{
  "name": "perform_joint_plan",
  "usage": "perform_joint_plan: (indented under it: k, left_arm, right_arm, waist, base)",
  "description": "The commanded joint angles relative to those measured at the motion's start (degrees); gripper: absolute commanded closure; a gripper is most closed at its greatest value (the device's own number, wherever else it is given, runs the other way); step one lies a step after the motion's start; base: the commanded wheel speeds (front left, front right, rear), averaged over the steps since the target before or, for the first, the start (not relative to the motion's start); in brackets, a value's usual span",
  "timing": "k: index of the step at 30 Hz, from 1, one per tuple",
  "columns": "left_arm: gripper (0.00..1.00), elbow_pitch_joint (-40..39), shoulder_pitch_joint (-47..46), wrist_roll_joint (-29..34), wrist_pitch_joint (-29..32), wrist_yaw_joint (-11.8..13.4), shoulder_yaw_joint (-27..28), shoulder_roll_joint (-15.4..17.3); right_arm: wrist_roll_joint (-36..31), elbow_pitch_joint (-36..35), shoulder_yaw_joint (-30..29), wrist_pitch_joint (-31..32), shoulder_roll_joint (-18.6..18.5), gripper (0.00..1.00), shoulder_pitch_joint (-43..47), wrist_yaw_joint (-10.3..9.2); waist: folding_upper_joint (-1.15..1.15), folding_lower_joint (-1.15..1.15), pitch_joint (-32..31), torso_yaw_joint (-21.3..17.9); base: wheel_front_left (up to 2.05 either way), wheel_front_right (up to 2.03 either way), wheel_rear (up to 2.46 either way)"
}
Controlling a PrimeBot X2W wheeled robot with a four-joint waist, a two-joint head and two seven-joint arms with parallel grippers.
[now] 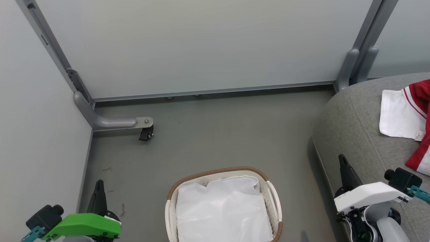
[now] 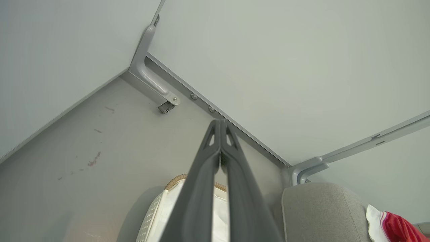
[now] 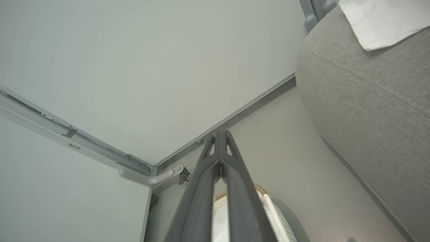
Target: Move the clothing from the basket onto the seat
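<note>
The clothing (image 1: 403,114) lies on the seat (image 1: 349,127), near its rounded front corner, a white panel with a small label spread flat and red fabric with white stripes bunched beside it toward the head view's right edge. The basket (image 1: 215,172) stands on the floor (image 1: 218,134) just beside the seat, and inside it I can see a plain white liner sheet (image 1: 221,208) and no red fabric, so I judge the clothing not yet moved into it. That would explain the arms: the left claw (image 1: 99,188) hangs low to the basket's left, the right claw (image 1: 342,161) over the seat's front edge, both clear of basket and garments. Each wrist view has the two dark fingers pressed together along their length with nothing between them, so both claws are clenched on air. The floor is dull grey-green with a few reddish marks near its left edge. Pale wall panels (image 1: 201,43) in grey metal framing close in the corner, and a frame foot carries a small black caster (image 1: 146,134).
</note>
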Motion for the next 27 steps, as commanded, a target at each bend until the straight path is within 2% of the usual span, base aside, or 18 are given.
perform_joint_plan:
  k: [1, 27]
  left_arm:
    - [1.00, -1.0, -1.7, -1.7, 0.4, 0.0, 0.5, 0.1]
    - [1.00, -3.5, -2.4, -17.4, 5.2, -0.1, 2.9, -0.6]
  right_arm:
    - [2.1, -1.1, -0.3, 0.5, -0.4, 1.00, 0.0, -0.02]
    - [20.2, -3.7, -1.9, 5.2, -0.5, 1.00, 1.0, -0.03]
  waist:
    - [0.00, 0.00, 0.0, -0.1]
    - [0.00, 0.00, -0.3, -1.0]
  base:
    - [0.00, 0.00, 0.00]
    - [0.00, 0.00, 0.00]
